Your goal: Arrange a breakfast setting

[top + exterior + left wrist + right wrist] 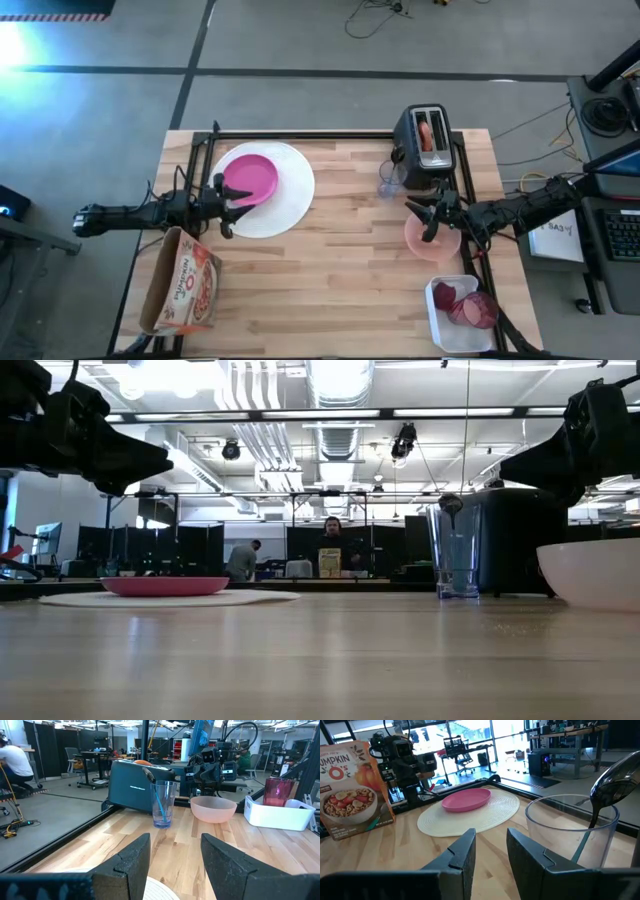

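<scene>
Left pincer (226,203) parted, empty, beside magenta plate (250,178) on white placemat (285,200). Right pincer (430,212) parted, empty, over peach bowl (432,237) on tabletop (340,280).

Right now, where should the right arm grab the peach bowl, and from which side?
Grip the peach bowl by its thin upright rim, coming straight down from above. It sits open side up, and the right gripper already hangs over it with open fingers.
</scene>
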Available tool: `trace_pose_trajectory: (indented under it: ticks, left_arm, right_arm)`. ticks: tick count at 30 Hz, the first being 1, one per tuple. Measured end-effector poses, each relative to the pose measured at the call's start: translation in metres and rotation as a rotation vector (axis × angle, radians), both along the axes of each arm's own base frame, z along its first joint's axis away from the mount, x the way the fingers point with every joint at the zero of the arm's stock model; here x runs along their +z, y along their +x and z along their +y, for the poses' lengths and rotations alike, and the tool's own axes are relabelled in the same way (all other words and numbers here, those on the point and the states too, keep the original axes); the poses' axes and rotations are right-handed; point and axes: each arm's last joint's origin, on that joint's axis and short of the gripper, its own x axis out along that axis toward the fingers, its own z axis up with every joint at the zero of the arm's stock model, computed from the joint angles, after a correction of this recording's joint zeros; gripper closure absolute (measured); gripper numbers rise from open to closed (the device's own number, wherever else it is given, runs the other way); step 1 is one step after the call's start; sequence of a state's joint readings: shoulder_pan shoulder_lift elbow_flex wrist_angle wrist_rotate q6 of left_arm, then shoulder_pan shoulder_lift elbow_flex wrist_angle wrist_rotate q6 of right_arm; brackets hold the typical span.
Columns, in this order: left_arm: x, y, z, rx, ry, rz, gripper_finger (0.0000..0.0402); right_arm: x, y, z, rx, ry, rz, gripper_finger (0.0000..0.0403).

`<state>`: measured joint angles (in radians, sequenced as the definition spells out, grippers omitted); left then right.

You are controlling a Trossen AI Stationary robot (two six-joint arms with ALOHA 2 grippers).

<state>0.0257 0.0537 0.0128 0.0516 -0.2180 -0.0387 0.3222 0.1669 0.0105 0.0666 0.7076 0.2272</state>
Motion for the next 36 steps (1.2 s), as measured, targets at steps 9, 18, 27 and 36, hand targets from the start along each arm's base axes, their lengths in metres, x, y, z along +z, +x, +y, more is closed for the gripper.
trace_pose_trajectory:
  ticks: [9,18,27,36]
  left_arm:
    - [0.0000,0.0000,0.0000,0.000,0.000,0.000,0.0241]
    - [0.0000,0.0000,0.0000,0.000,0.000,0.000,0.0241]
    - [0.0000,0.0000,0.0000,0.000,0.000,0.000,0.0241]
    - [0.0064,-0.0003,0.0000,-0.004,-0.077,-0.087,0.0241]
  right_arm:
    - [0.0000,0.0000,0.0000,0.000,0.000,0.000,0.0303]
    - [0.0000,0.0000,0.0000,0.000,0.000,0.000,0.0303]
    - [-0.0001,0.0000,0.0000,0.000,0.000,0.000,0.0303]
    - [-0.0001,0.0000,0.0000,0.000,0.000,0.000,0.0303]
